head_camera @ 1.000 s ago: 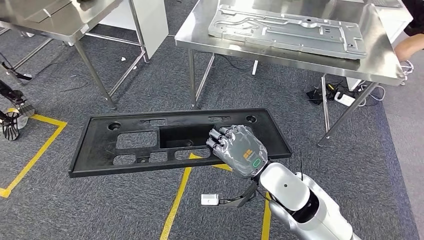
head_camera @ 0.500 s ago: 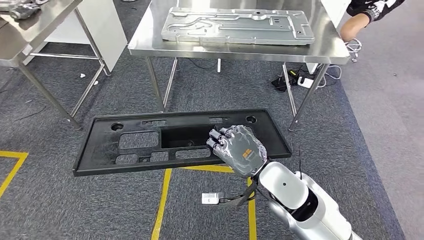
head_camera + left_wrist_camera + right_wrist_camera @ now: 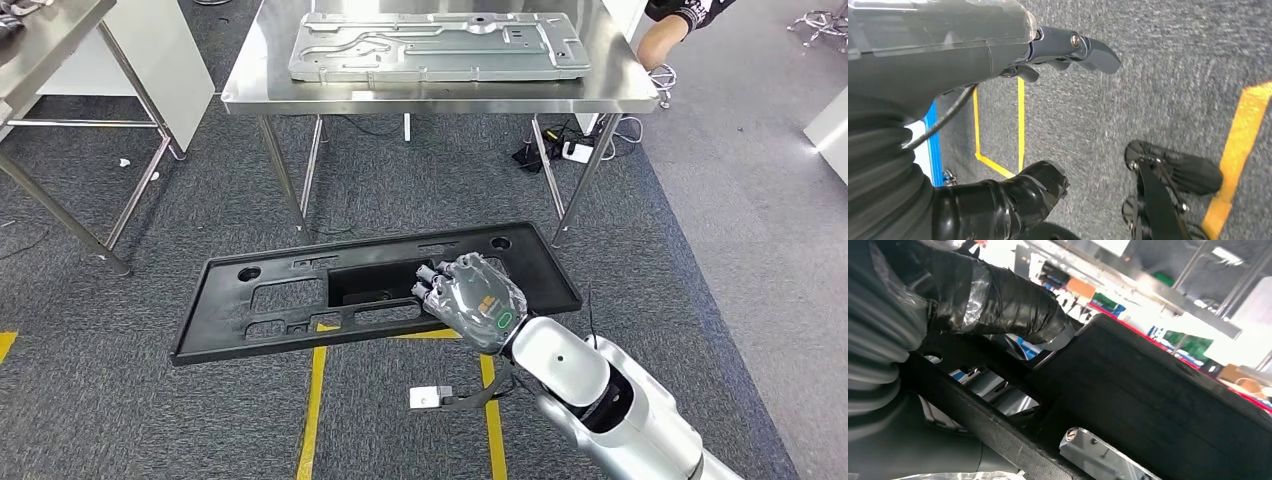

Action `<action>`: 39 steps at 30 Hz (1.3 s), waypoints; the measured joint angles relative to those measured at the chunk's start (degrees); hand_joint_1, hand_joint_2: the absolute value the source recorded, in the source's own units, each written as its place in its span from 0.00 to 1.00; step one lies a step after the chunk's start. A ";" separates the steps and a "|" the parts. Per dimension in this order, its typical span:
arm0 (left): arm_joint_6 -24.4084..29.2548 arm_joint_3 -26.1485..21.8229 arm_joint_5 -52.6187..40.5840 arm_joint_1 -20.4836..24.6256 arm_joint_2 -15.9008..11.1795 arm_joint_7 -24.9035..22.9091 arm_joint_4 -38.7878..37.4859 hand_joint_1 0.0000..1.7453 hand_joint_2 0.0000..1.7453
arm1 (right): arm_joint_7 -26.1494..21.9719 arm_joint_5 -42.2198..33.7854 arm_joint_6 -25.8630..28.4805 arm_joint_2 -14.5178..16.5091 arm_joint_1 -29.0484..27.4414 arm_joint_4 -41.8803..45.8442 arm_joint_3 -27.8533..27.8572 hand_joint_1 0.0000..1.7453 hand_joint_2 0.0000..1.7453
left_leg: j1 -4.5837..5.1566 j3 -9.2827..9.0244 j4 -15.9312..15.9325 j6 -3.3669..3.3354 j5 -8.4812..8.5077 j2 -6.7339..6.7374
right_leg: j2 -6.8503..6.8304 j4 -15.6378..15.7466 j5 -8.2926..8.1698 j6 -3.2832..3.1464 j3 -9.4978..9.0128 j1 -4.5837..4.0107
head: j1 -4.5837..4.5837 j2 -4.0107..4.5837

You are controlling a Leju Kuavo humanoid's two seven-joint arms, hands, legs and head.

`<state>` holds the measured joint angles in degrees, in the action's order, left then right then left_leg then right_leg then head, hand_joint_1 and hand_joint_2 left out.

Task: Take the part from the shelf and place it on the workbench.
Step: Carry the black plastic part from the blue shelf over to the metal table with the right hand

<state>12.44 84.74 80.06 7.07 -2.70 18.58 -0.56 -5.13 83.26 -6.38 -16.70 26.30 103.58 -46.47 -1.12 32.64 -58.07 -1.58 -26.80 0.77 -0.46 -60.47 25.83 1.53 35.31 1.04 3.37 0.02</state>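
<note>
The whole view has swung, so the robot has turned and the steel surface [image 3: 640, 98] now sits dead ahead. The right hand [image 3: 470, 300] still grips the black panel [image 3: 375, 285] above the carpet, short of it. The left hand [image 3: 1068, 47] hangs empty, fingers apart.

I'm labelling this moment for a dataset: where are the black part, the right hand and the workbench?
black part [image 3: 235, 300], head view: bare flat face near its free end.
right hand [image 3: 478, 302], head view: back of the hand.
workbench [image 3: 250, 88], head view: bare steel top.

right hand [image 3: 478, 303] fingers clasped; left hand [image 3: 998, 45] hangs open.
</note>
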 joint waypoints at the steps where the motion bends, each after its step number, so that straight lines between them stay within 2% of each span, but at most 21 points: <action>1: -0.02 0.00 0.00 0.06 -0.10 -0.05 0.00 0.00 1.00 | -0.42 -0.78 -0.50 -0.29 0.73 -0.28 -0.33 1.00 1.00 | 0.14 0.02 -0.15 0.22 -0.15 0.08 | -0.04 1.69 -0.38 -0.16 -0.76 -0.07 | -0.02 0.00; 5: -0.08 0.00 0.00 0.06 -0.50 -0.23 0.01 0.00 1.00 | -1.24 -3.01 -1.76 -1.65 3.83 -1.63 -1.92 1.00 1.00 | 0.32 -0.05 0.05 -0.46 -0.15 0.23 | 0.37 2.15 -0.58 -0.35 -0.75 -0.24 | -0.02 0.00; 10: -0.09 0.00 0.00 0.12 -0.82 -0.25 -0.01 0.00 1.00 | -1.49 -3.60 -1.92 -2.49 5.64 -2.71 -2.79 1.00 1.00 | 0.24 -0.34 0.52 0.12 0.06 0.25 | 0.40 1.98 -0.43 -0.92 -0.69 -0.34 | -0.03 0.00; 15: -0.43 -0.02 0.00 0.06 -1.03 -0.25 -0.01 0.00 1.00 | -1.92 -5.28 -2.52 -3.89 7.55 -3.73 -4.33 1.00 1.00 | 0.20 -0.35 0.63 0.94 0.14 0.24 | 0.40 1.86 -0.37 -1.09 -0.59 -0.37 | -0.02 0.00; 17: -0.62 -0.03 0.00 0.06 -1.03 -0.25 -0.01 0.00 1.00 | -1.93 -4.94 -1.90 -4.60 8.16 -4.48 -5.03 1.00 1.00 | 0.19 -0.33 0.63 1.07 0.15 0.23 | 0.40 1.86 -0.37 -1.09 -0.59 -0.37 | -0.02 0.00; 29: -0.52 -0.05 0.00 0.04 -1.31 -0.36 -0.01 0.00 1.00 | -1.93 -3.75 -0.62 -7.66 9.95 -8.27 -9.43 1.00 1.00 | 0.44 -0.24 0.51 1.13 0.10 0.22 | 0.38 1.90 -0.39 -1.06 -0.63 -0.32 | -0.02 0.00; 39: -0.09 -0.11 0.00 0.03 -1.38 -1.10 -0.01 0.00 1.00 | -2.62 -3.05 -0.90 -8.24 13.06 -9.47 -12.35 1.00 1.00 | 0.45 -0.24 0.48 1.11 0.08 0.22 | 0.37 1.90 -0.39 -1.05 -0.63 -0.28 | -0.02 0.00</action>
<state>12.35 84.63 80.06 7.10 -4.09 17.49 -0.57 -7.75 80.22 -7.28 -24.94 39.36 94.11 -58.83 -0.67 32.40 -57.58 -0.47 -26.72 0.99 -0.08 -58.57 25.44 0.47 34.67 0.76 3.35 0.02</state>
